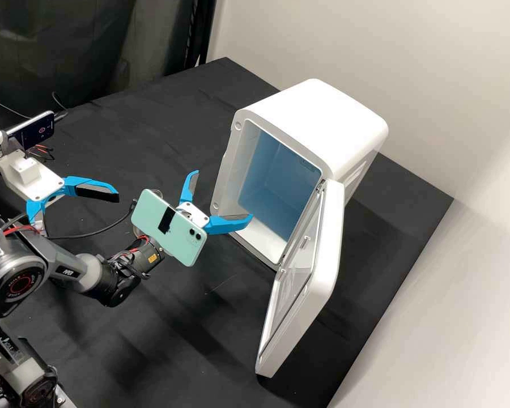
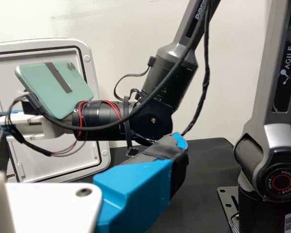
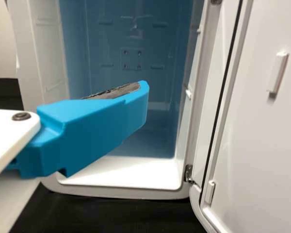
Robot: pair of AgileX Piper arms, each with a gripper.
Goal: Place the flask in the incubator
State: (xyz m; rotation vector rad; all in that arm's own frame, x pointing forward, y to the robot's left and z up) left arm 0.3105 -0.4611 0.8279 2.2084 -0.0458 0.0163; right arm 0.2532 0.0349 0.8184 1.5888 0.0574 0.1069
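Two splayed grippers: right gripper (image 1: pixel 221 195) (wrist hidden behind phone (image 1: pixel 170 226)) at the incubator (image 1: pixel 323 119), left gripper (image 1: pixel 79 212) well apart.

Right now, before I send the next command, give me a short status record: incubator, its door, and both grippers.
incubator: standing on the black bench, blue chamber facing the arms
door: swung wide open beside the opening
right gripper: open, just in front of the chamber's lower edge
left gripper: open, well back from the incubator, above the bench
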